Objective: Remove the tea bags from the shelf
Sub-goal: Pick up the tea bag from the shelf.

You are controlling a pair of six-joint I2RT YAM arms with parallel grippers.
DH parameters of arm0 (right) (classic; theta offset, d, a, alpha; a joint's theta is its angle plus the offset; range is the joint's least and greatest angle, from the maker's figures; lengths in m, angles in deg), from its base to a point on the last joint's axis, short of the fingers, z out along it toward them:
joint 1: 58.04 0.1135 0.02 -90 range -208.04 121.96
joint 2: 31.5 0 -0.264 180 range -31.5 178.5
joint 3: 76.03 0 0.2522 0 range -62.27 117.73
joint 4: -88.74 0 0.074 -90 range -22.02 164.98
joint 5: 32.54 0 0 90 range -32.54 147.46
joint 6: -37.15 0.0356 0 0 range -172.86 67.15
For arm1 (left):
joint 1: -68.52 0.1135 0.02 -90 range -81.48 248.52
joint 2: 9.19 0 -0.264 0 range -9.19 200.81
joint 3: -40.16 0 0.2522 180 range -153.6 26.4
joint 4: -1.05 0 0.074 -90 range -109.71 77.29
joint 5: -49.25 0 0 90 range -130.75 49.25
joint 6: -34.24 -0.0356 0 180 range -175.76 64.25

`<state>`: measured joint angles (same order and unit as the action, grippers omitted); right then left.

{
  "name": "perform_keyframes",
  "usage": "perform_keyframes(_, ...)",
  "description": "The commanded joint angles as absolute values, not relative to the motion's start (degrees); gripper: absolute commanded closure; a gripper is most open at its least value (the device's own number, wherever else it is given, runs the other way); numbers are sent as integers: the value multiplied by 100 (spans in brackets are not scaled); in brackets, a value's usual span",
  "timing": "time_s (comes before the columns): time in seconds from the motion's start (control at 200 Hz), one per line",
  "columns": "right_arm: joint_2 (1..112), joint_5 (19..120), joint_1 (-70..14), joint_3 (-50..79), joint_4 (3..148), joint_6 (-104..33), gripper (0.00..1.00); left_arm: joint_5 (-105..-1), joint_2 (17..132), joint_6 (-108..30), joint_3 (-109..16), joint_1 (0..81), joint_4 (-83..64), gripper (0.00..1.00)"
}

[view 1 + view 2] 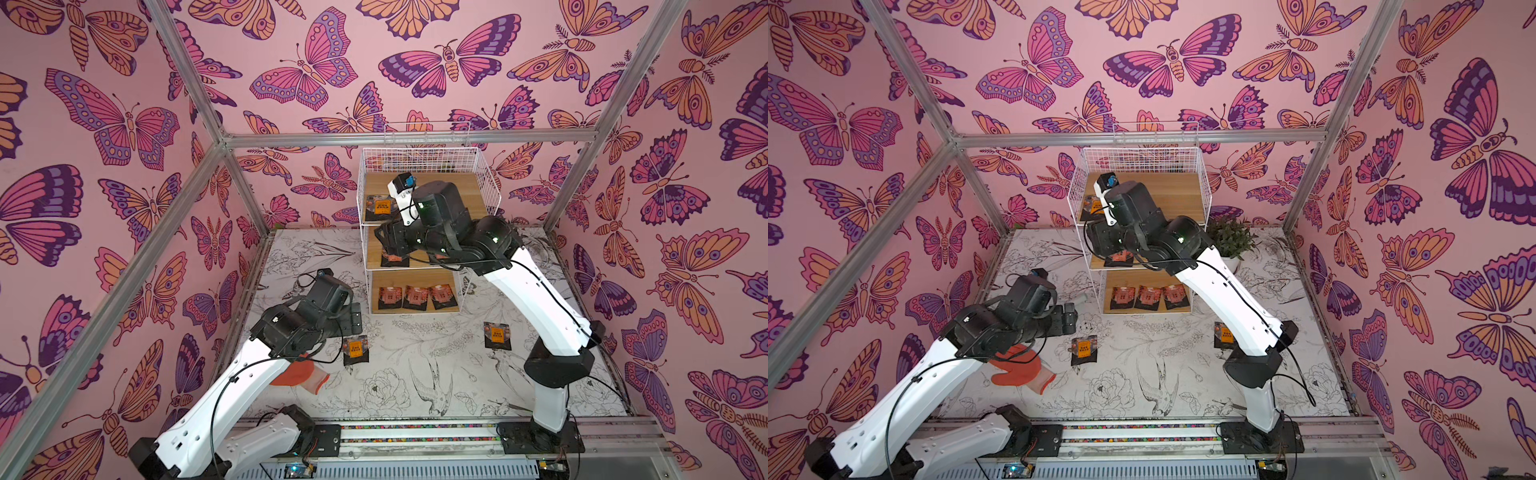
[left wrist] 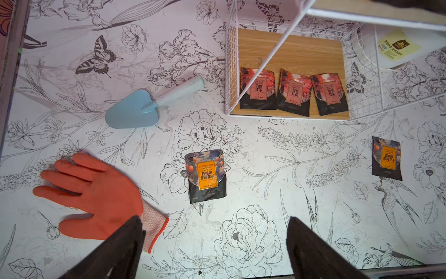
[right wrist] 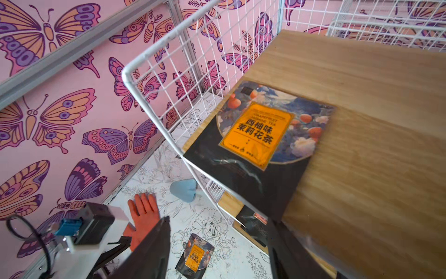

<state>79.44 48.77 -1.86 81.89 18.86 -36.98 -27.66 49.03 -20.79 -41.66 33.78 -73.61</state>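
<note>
In a top view an orange rubber glove [image 1: 1021, 372] lies flat at eight o'clock on the flower-printed tablecloth [image 1: 1125, 399], with a pale blue trowel [image 2: 135, 111] near it at its one o'clock. A green potted plant [image 1: 1230, 237] stands at two o'clock.

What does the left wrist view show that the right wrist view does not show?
Only the left wrist view: three reddish-pink tea bags on the shelf's lowest board, and a second orange-label tea bag on the table. Only the right wrist view: an orange-label tea bag on the top board, and the butterfly wall. Both: the orange glove, the blue trowel, and one orange-label tea bag near the glove.
</note>
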Motion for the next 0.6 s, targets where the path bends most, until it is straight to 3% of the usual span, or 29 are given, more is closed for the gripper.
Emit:
perform_keyframes(0.0,7868,4385,-53,8399,1865,-3949,31,-2964,4771,-2195,-4036,3531,-7178,5)
perform_keyframes(0.461,7233,4643,55,7806,2577,-3868,31,-3272,4671,-2253,-3615,3801,-6875,5)
perform_keyframes(0.596,7597,4127,57,8162,2470,-4029,25,-3369,4697,-2279,-3550,3846,-6786,5)
